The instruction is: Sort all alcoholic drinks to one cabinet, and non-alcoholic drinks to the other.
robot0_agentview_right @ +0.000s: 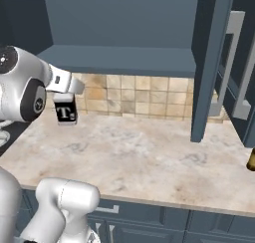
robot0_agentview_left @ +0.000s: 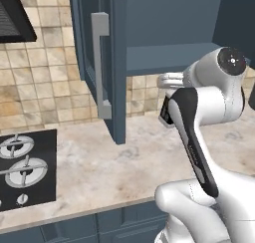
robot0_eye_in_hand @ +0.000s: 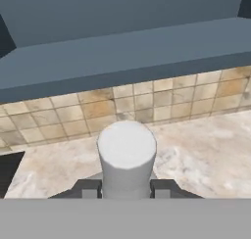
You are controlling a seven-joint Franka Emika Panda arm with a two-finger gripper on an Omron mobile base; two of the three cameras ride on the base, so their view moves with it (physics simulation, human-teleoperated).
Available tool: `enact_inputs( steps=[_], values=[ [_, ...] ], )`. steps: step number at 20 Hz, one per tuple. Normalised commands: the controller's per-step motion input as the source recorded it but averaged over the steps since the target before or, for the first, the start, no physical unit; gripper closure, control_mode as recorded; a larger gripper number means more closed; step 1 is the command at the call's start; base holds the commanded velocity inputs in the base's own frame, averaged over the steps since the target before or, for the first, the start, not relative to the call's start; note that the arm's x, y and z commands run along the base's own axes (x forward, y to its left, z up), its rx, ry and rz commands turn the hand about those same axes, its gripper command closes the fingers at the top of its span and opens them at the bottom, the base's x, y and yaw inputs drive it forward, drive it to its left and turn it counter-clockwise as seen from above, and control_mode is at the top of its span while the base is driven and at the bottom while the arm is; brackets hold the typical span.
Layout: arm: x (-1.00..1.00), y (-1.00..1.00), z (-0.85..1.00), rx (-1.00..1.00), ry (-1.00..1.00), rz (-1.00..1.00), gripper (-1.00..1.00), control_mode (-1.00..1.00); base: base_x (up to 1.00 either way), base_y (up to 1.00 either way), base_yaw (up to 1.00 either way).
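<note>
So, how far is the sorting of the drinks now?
Done: nothing shows on the open cabinet's shelf yet. In hand: the gripper is shut on the liquor bottle, lifted above the counter below that shelf. Left: shelving it; a brown bottle still waits on the counter.

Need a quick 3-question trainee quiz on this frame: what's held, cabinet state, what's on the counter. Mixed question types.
1. True or false: the gripper has its jaws shut on the liquor bottle, which hangs above the counter.
2. Multiple choice: the wall cabinet's shelf is
A. holding two cans
B. bare, with the cabinet door open
C. behind a closed door
3. Fill in: in the left base view, the black appliance set into the counter at far left is a ____.

Key: 1 true; 2 B; 3 stove
</note>
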Motion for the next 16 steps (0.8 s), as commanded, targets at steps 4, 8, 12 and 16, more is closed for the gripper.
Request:
enact_inputs(
  steps=[4, 8, 12, 16],
  values=[
    [0.49, 0.02, 0.43, 0.00, -0.09, 0.05, 1.00, -1.00, 0.00, 0.00, 0.00],
    [0.31, 0.05, 0.40, 0.00, -0.09, 0.03, 1.00, -1.00, 0.00, 0.00, 0.00],
    [0.04, 0.10, 0.51, 0.00, -0.12, 0.02, 1.00, -1.00, 0.00, 0.00, 0.00],
    [0.00, 0.14, 0.50, 0.00, -0.14, 0.01, 1.00, -1.00, 0.00, 0.00, 0.00]
  ],
)
